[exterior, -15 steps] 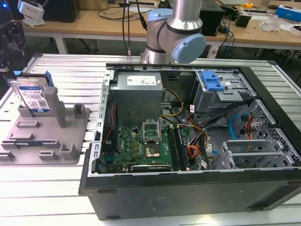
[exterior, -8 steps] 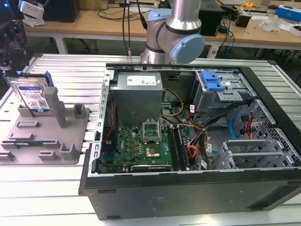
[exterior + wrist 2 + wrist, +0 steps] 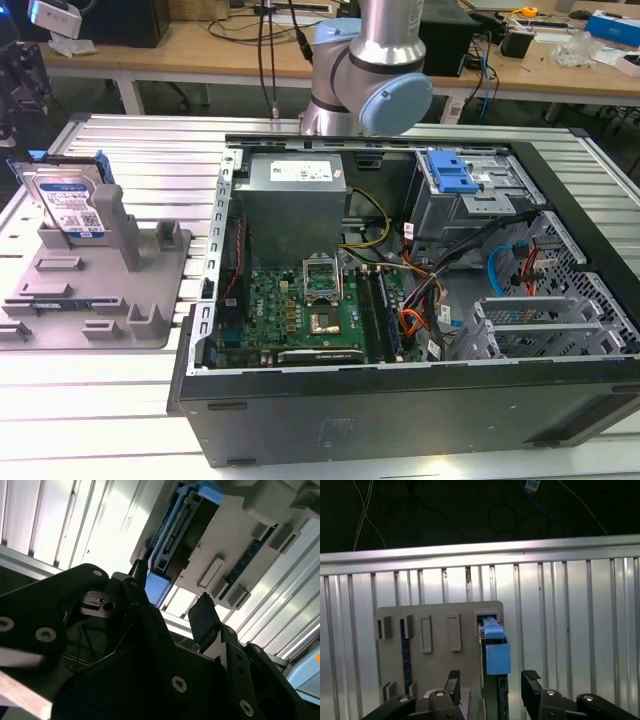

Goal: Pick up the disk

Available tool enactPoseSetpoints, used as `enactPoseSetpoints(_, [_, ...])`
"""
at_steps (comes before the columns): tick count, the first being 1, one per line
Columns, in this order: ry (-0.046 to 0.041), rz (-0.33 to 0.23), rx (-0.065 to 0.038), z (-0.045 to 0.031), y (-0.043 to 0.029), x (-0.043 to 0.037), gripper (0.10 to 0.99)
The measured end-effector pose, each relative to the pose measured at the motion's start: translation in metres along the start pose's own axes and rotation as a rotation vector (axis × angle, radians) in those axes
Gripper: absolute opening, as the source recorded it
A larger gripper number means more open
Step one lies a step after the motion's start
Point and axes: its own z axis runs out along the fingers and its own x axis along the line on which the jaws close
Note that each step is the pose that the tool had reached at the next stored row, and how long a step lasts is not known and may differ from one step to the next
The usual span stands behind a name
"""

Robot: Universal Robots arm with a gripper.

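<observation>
While standing on edge, disk (image 3: 68, 200) silver, blue-railed.

Silvery metal disk (image 3: 70, 203) with glossy paper label (image 3: 80, 214) and blue plastic rails (image 3: 100, 167), matt grey plastic fixture (image 3: 150, 290), ribbed, shiny bare-metal table (image 3: 130, 140), matt black computer case (image 3: 400, 420)

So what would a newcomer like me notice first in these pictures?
Probably the big open computer case in the middle of the exterior view, its green circuit board laid bare, with the robot arm rising behind it. On the exterior view's left, the disk stands upright in a grey fixture. In the first wrist view, the black claw hangs open over that disk.
</observation>
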Motion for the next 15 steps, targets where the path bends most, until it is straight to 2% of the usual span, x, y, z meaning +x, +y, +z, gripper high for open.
enactPoseSetpoints(3, [0.0002,-0.003,0.000,0.0010,0.0080,-0.0041,0.600])
enactPoseSetpoints(10, [0.0001,-0.009,0.000,0.0019,0.0086,-0.0033,0.600])
enactPoseSetpoints(15, [0.0001,-0.009,0.000,0.0066,0.0086,-0.0033,0.600])
